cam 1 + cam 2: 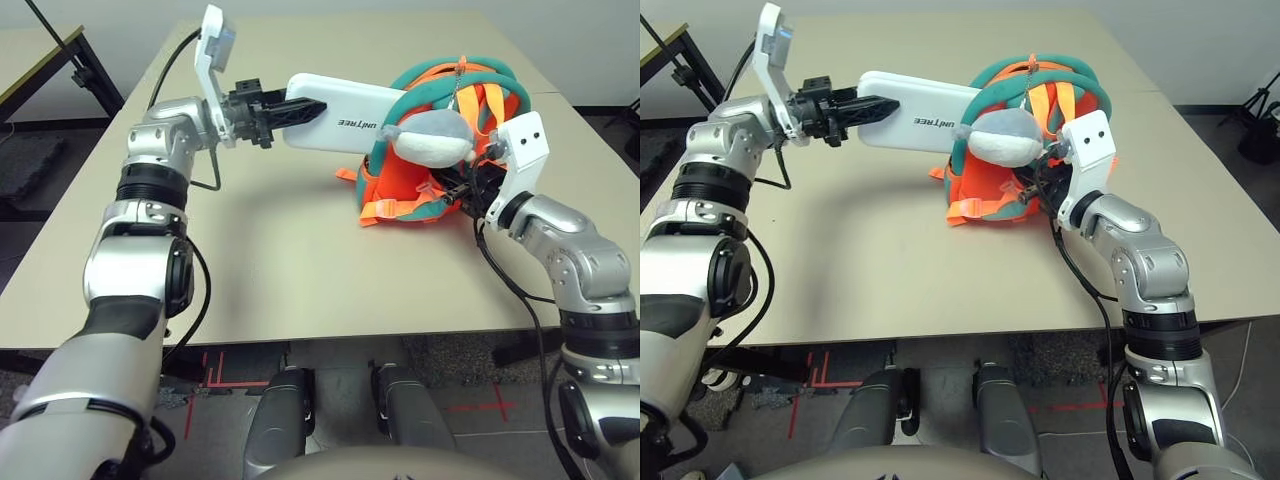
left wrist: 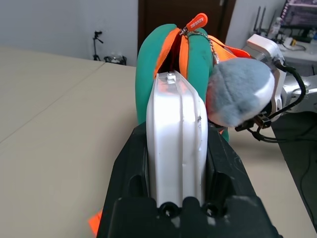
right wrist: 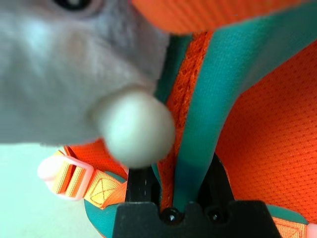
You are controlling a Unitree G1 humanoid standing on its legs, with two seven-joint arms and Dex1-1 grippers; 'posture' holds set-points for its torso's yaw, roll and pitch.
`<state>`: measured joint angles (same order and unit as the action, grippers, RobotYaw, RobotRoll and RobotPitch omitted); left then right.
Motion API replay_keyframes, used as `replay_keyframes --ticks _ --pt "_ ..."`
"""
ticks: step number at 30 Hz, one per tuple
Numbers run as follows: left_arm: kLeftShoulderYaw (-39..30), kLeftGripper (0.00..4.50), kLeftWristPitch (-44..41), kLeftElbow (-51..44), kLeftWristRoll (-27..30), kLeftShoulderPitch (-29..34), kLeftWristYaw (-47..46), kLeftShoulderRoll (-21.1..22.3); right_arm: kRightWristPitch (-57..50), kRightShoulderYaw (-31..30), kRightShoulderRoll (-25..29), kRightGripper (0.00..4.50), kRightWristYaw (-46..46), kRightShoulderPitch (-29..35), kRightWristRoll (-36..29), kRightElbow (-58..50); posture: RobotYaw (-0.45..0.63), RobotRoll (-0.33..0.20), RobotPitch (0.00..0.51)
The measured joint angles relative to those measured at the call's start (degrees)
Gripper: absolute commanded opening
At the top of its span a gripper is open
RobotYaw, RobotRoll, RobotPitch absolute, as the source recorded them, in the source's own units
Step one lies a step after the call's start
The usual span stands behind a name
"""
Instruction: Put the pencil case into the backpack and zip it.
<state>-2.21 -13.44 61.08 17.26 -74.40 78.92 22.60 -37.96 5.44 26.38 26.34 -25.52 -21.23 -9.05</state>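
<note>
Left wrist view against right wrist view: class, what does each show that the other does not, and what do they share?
Only the left wrist view shows the pencil case clamped in the left claw, its far end at the backpack's opening. Only the right wrist view shows the right claw pinching the backpack's teal trim, and a strap buckle. Both show the backpack, plush toy and table.

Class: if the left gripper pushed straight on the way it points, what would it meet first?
The left gripper, shut on the flat white hard pencil case, points at the orange, teal-trimmed backpack. The case's far end probably meets its opening first; depth is unclear.
</note>
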Motion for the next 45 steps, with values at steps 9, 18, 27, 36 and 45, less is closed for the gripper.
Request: replay_keyframes --ticks 9,18,27,36,45 --pt "0.03 1.27 5.90 9.43 -5.24 -5.20 -5.47 -7.15 0.11 0.04 -0.39 0.24 -0.70 0.02 0.01 -0.08 -0.23 0.000 0.108" --pt "-0.19 2.30 7.39 11.97 -9.54 -5.90 -14.33 -11.23 0.13 -0.09 -0.87 0.24 -1.10 0.09 0.01 -0.39 -0.24 0.000 0.116" --pt "-5.81 4.50 5.91 8.88 -6.39 -6.71 -8.97 -6.22 0.29 -0.35 -0.94 0.24 -0.84 0.62 0.00 -0.74 -0.21 0.000 0.127" --pt "-6.19 3.86 -0.30 -3.98 -4.19 -2.73 -3.62 1.08 1.08 -0.95 -1.31 0.24 -0.32 0.02 0.08 0.42 -0.18 0.000 0.134" --pt "-2.84 0.34 -6.11 -14.35 -3.81 7.19 -3.23 1.26 1.88 -1.41 -1.40 0.24 0.19 -0.78 0.60 2.22 -0.18 0.000 0.132"
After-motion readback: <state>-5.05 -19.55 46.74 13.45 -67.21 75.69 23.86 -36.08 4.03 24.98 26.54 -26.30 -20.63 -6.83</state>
